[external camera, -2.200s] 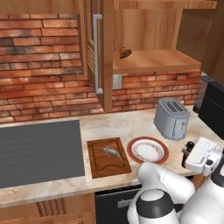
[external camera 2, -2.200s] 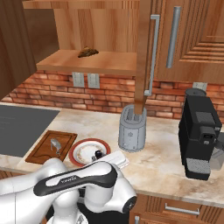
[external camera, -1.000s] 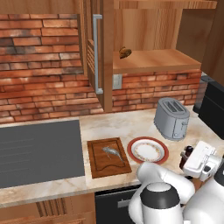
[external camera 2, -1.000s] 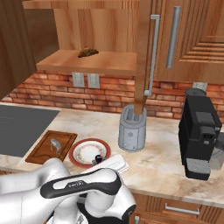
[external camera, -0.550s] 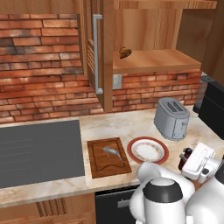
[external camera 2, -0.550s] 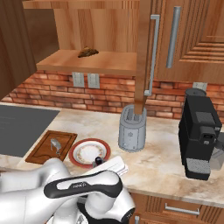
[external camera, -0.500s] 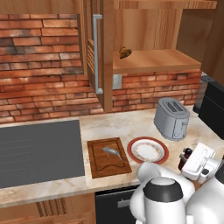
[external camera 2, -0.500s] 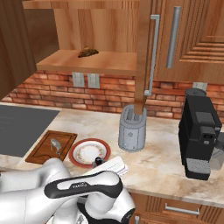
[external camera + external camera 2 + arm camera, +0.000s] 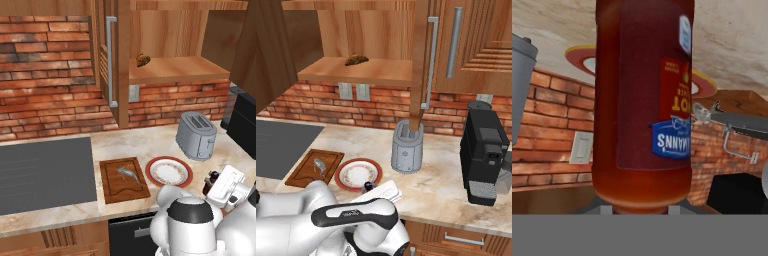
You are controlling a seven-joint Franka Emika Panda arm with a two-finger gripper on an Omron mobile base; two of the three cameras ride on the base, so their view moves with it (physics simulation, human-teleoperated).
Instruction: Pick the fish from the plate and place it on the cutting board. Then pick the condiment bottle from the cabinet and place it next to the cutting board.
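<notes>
My gripper (image 9: 214,184) is shut on the condiment bottle (image 9: 210,182), a dark red-brown bottle held low over the counter just right of the plate (image 9: 170,171). Up close in the hand view, the bottle (image 9: 643,100) stands between the fingers with its label upside down. Its black cap (image 9: 367,188) peeks out beside the white hand. The small silver fish (image 9: 129,174) lies on the dark brown cutting board (image 9: 112,187), left of the red-rimmed plate. The cabinet (image 9: 175,70) hangs open above, its door (image 9: 123,60) swung outward. I cannot tell whether the bottle touches the counter.
A brown roundish lump (image 9: 143,60) sits on the cabinet shelf. A grey toaster (image 9: 196,135) stands behind the plate, a black coffee machine (image 9: 486,157) at the far right, and the grey stovetop (image 9: 45,172) left of the board.
The hand with the bottle has sunk a little and drifted slightly toward the plate. Fish, board and plate have not moved.
</notes>
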